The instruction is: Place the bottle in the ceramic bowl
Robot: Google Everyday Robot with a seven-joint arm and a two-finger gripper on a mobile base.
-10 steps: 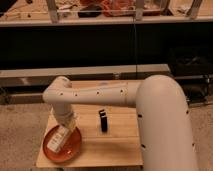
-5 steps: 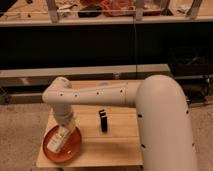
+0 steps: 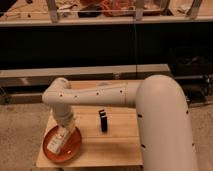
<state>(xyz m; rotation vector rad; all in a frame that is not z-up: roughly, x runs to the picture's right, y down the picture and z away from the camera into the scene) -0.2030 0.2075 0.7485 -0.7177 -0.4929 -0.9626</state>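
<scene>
The ceramic bowl (image 3: 74, 146), a shallow orange-red dish, sits at the front left corner of the small wooden table (image 3: 120, 145). My white arm reaches over from the right, and the gripper (image 3: 65, 132) hangs down over the bowl's middle. The bottle (image 3: 56, 144), small, white and oblong, is held tilted in the gripper's fingers, over the bowl.
A small black upright object (image 3: 103, 121) stands on the table just right of the bowl. My bulky arm (image 3: 165, 125) covers the table's right side. A dark shelf unit (image 3: 100, 45) stands behind, with speckled floor (image 3: 20, 125) on the left.
The gripper has barely moved over the bowl with the bottle in its fingers. Nothing else has moved.
</scene>
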